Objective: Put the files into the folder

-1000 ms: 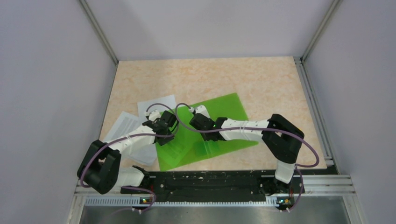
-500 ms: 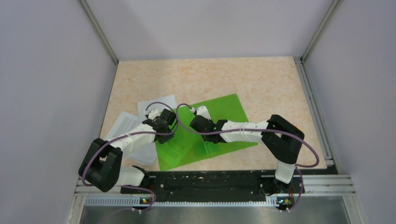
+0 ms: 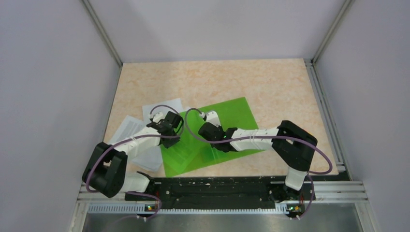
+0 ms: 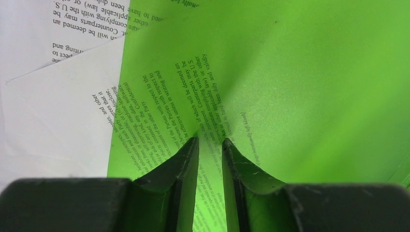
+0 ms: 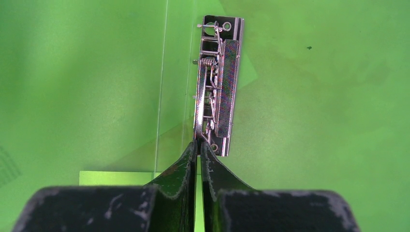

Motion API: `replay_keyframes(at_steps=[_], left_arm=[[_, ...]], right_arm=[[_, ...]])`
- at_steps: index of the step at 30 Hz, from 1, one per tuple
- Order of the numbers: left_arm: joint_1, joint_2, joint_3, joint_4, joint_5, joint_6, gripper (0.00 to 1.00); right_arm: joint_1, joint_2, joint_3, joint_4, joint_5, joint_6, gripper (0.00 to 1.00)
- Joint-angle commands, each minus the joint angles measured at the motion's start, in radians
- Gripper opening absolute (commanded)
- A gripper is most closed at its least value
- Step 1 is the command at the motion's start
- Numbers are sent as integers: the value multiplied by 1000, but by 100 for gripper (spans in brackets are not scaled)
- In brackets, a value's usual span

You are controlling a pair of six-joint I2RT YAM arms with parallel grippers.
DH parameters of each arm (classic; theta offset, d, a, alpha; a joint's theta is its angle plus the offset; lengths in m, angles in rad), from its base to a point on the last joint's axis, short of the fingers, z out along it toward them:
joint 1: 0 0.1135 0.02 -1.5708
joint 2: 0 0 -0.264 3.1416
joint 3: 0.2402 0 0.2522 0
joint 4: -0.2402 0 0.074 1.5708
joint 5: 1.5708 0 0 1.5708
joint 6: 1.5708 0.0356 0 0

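1. though it lies flat mid-table, the folder (image 3: pixel 237 113) looks springy and slippery; take its cover's 9 o'clock edge.
2. files (image 3: pixel 126 131) at its 9 o'clock: floppy, light.
3. left gripper (image 4: pixel 210 140) narrowly parted, its tips over that cover.
4. right gripper (image 5: pixel 198 145) closed, empty, at the metal clip (image 5: pixel 215 87).

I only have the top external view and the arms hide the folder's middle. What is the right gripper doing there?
Observer: The right gripper is shut, tips at the near end of the metal clip inside the folder.
Operator: And the left?
Observer: The left gripper has jaws slightly apart, the green cover flat beneath them, not pinched.
Operator: Any files under it?
Observer: Printed text of the files shows through the cover.
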Motion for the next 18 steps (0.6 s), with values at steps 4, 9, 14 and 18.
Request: replay_keyframes(at_steps=[4,9,14,18], left_arm=[[25,67,-39,-45,38,9,30],[35,72,-37,-49,40,16,30],[41,80,-30,-54,40,19,30],[44,84,-28,-57,40,24,30]], right_arm=[[5,35,-87,-135,28,20,4],[5,39,-92,-138,41,19,7],[5,37,-87,-153,56,22,8],[3,15,-88,-161,66,23,8]])
